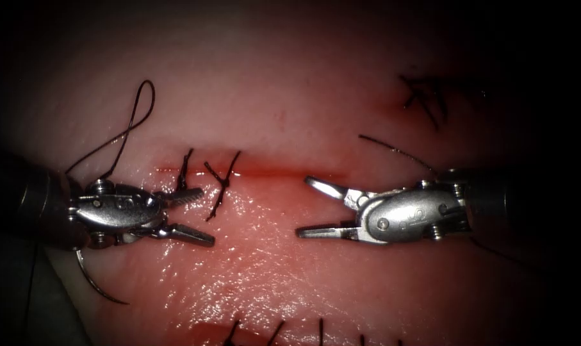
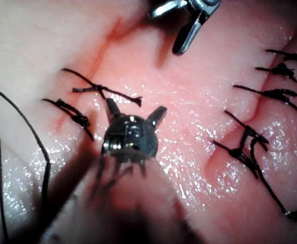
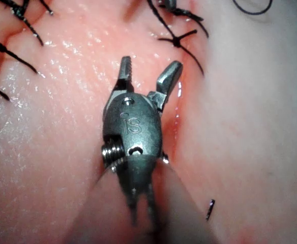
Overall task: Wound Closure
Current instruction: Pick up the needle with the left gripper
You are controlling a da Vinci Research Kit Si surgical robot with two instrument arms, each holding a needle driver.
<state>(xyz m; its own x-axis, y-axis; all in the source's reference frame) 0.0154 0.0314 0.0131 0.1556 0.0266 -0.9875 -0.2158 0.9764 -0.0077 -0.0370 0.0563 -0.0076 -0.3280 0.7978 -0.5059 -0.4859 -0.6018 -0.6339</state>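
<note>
The cut [image 1: 264,172] runs roughly three to nine o'clock across the middle of the tissue [image 1: 290,102] in the endoscope view, a thin red line with red fluid [image 1: 274,173] along it. Its nine o'clock part carries two tied stitches [image 1: 221,186] with short cut ends standing up; the stretch toward three o'clock lies unstitched.

The needle [image 1: 97,285] lies at about eight o'clock in the endoscope view, a dark curve emerging from under the left end effector's wrist and arching down over the tissue edge; neither tool holds it and its visible part is not in the tissue. The thread [image 1: 133,118] rises from beside the left wrist in a tall narrow loop toward ten o'clock.

The left end effector [image 1: 197,214] sits just below the cut beside the stitches, its jaws spread apart and grasping nothing; the upper jaw lies close against the nearest stitch. In the left wrist view the same tool [image 2: 136,113] shows its jaws parted over bare tissue.

The right end effector [image 1: 306,206] comes in from three o'clock, jaws released wide, one tip near the cut and the other below it, empty. The right wrist view shows it [image 3: 149,71] parted just left of the red line.

More tied stitches [image 1: 425,93] sit at about one o'clock, and others [image 1: 277,333] along the six o'clock edge.
</note>
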